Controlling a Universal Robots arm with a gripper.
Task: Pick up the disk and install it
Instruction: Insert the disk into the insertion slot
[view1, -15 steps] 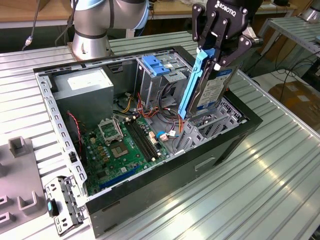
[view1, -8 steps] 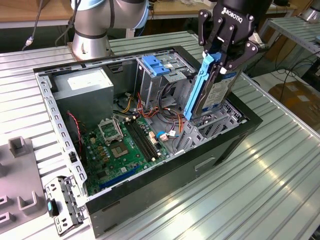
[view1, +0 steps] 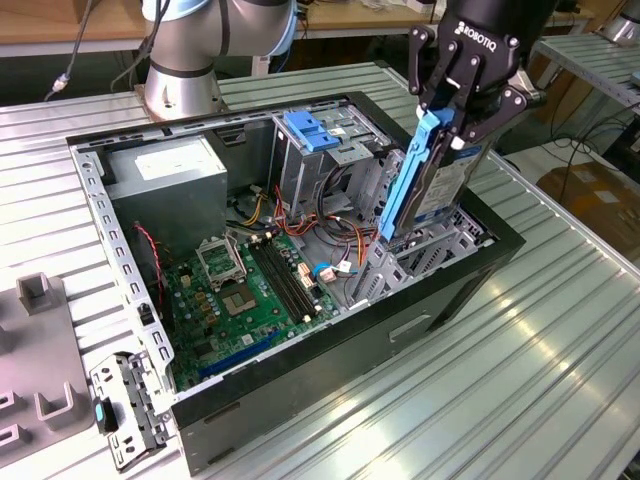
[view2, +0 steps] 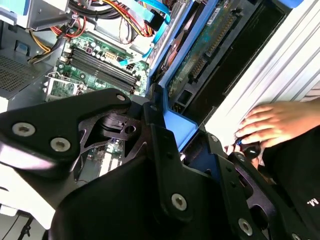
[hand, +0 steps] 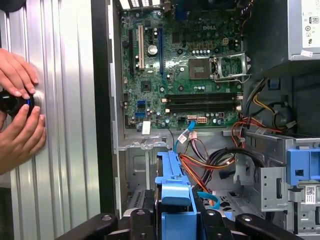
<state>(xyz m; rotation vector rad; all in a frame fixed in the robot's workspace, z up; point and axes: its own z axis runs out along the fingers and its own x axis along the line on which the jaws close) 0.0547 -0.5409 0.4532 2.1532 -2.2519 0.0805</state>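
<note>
Disk (view1: 447, 190) is being held on edge over the open case (view1: 330, 350), with its lower end at the drive bay (view1: 440, 250) on the exterior view's right. It's being gripped at the upper end, gripper (view1: 452, 128) clamped tight on it. Judged rigid, dense and shock-sensitive, with bare metal likely slippery. It is best taken across the blue bracket (view1: 408, 185) edges, not the board side. Looks: grey metal slab, white label, blue edging.
</note>
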